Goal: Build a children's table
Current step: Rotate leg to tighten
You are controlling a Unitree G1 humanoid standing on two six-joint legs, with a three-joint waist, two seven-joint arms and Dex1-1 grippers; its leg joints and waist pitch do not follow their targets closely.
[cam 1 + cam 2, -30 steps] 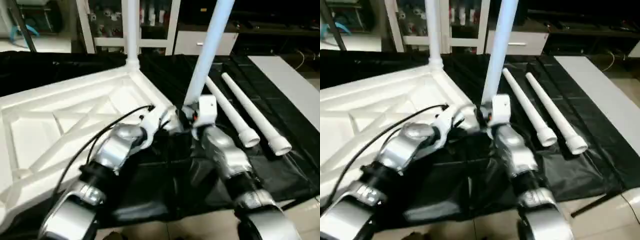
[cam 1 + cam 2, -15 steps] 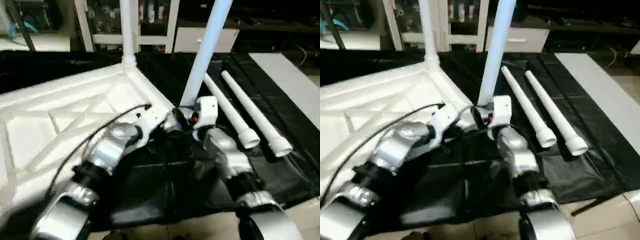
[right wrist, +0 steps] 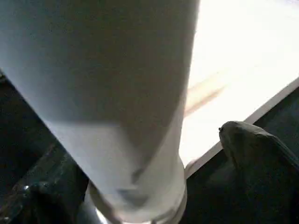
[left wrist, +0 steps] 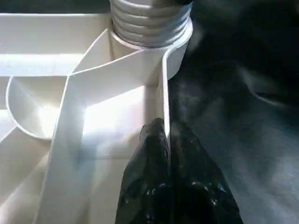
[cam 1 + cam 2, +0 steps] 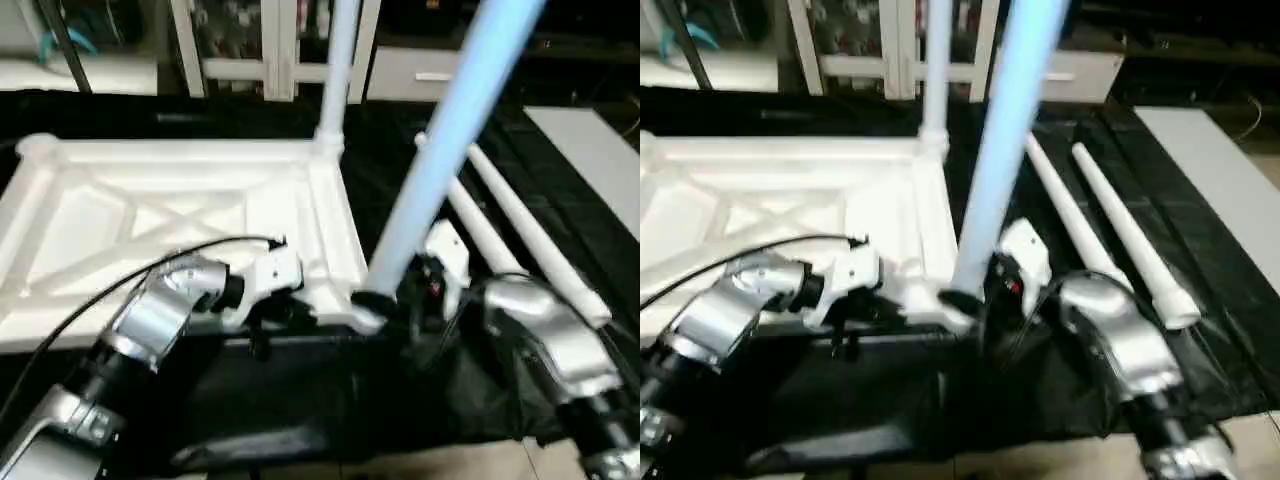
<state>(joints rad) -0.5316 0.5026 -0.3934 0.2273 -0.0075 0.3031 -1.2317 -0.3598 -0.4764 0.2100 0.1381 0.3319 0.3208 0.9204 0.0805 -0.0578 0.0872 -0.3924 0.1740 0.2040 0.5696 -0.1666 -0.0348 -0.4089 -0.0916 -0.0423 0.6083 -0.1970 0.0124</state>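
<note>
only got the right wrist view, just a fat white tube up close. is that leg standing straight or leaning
Observer: Leaning. In the head view, the near-corner leg tips its top toward the robot's right, while the far-corner leg stands upright.
Operator: what's the left gripper doing
Observer: The left gripper is shut on the rim of the table top, close to the near corner socket.
Operator: any legs not fitted
Observer: Two. One loose leg lies beside another loose leg on the black sheet.
</note>
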